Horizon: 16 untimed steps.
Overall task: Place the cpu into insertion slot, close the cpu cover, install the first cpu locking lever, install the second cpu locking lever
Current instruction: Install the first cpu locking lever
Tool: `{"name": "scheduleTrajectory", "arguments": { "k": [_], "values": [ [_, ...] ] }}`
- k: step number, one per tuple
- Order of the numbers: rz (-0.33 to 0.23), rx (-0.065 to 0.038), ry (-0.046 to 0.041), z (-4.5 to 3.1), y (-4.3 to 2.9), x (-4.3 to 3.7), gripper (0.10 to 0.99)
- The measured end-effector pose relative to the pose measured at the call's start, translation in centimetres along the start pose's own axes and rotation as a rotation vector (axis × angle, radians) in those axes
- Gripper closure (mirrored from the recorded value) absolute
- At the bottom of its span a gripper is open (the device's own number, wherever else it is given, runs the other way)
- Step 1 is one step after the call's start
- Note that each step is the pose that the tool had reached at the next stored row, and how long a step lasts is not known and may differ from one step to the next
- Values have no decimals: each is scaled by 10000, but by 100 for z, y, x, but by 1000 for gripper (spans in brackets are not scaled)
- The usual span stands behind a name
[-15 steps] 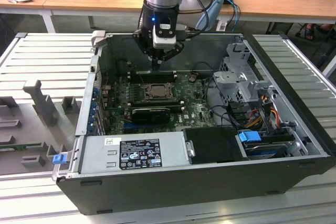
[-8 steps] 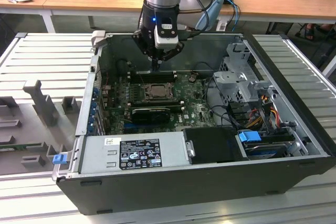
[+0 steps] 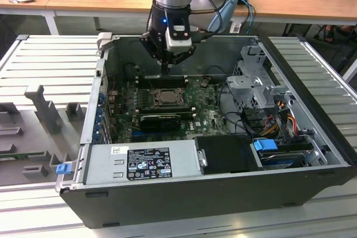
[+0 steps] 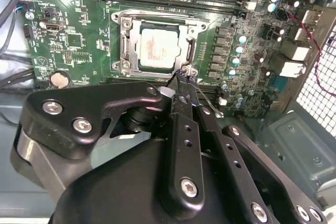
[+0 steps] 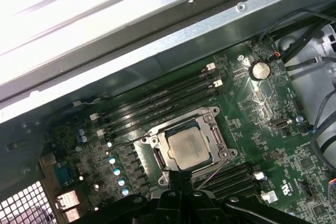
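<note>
in the exterior view the gripper (image 3: pixel 165 71) hangs inside the open computer case (image 3: pixel 184 193), near the far edge of the insertion slot (image 3: pixel 179 96) on the green motherboard (image 3: pixel 209 118). in the second wrist view the cpu (image 4: pixel 157 48) sits in the slot with the cpu cover (image 4: pixel 185 30) lying down around it, and the claw's tips are pressed together at one corner of the socket. in the first wrist view the cpu's pale face shows through the cover's window, with the tips together at the socket's edge.

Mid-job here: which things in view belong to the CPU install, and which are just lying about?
Job:
cpu, seated under the closed cpu cover
gripper, at the socket's corner

Lying about:
memory slots
coin battery
power supply
finned black card
cables
</note>
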<state>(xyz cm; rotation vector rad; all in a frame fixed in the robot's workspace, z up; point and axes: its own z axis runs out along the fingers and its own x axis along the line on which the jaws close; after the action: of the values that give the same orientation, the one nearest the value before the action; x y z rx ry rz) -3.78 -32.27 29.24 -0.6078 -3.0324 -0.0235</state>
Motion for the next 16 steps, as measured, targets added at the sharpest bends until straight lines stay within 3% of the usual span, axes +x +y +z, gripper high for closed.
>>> {"name": "scheduleTrajectory", "arguments": {
  "k": [16],
  "values": [
    [-768,39,4,0,0,0,980]
  ]
}}
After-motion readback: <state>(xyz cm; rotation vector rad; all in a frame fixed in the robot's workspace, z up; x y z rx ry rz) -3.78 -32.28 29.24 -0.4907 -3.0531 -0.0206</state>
